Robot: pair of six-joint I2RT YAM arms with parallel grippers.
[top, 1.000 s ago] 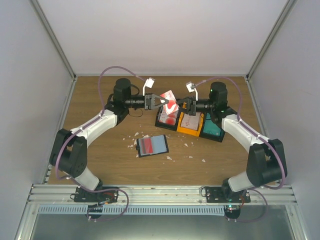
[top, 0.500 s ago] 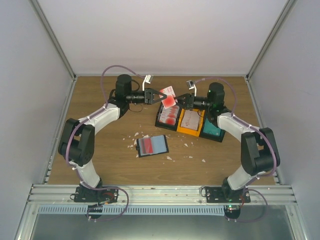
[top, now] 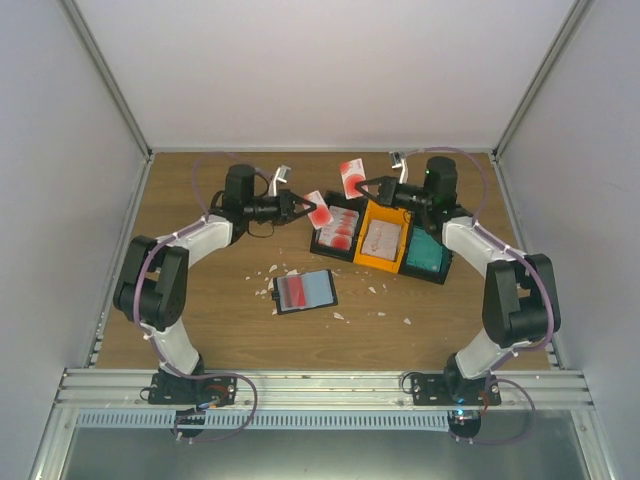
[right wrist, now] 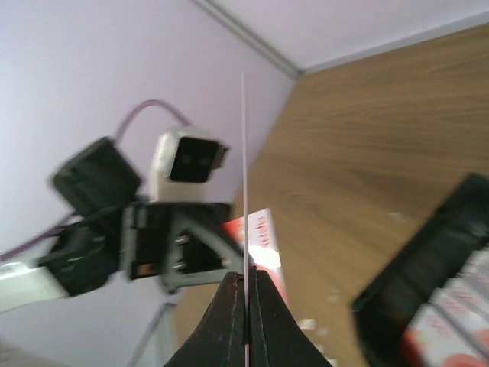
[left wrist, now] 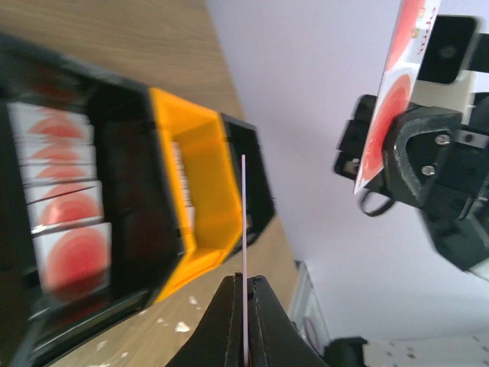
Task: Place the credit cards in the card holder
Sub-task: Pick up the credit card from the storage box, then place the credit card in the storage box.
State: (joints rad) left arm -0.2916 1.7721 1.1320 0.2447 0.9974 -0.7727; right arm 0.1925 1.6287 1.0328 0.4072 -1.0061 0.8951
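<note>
Both grippers hover above the back of the table, each shut on a red-and-white credit card. My left gripper [top: 300, 207] pinches one credit card [top: 319, 209], which shows edge-on [left wrist: 244, 222] in the left wrist view between the shut fingertips [left wrist: 229, 294]. My right gripper [top: 371, 187] holds a second card [top: 351, 176] higher up, a thin line [right wrist: 244, 168] in its own view. The two cards are apart. The card holder [top: 304, 290] lies open on the wood in front, bluish-grey inside, with a red card in its left part.
Behind the holder stand three trays side by side: a black one [top: 337, 230] with several red-and-white cards, an orange one [top: 383, 240] with whitish cards, and a black one [top: 426, 256] with teal cards. Small white scraps [top: 272, 270] lie around the holder.
The grippers were together at one spot over the black tray. Now they have drawn apart, the left going left and the right going back, each with a card.
</note>
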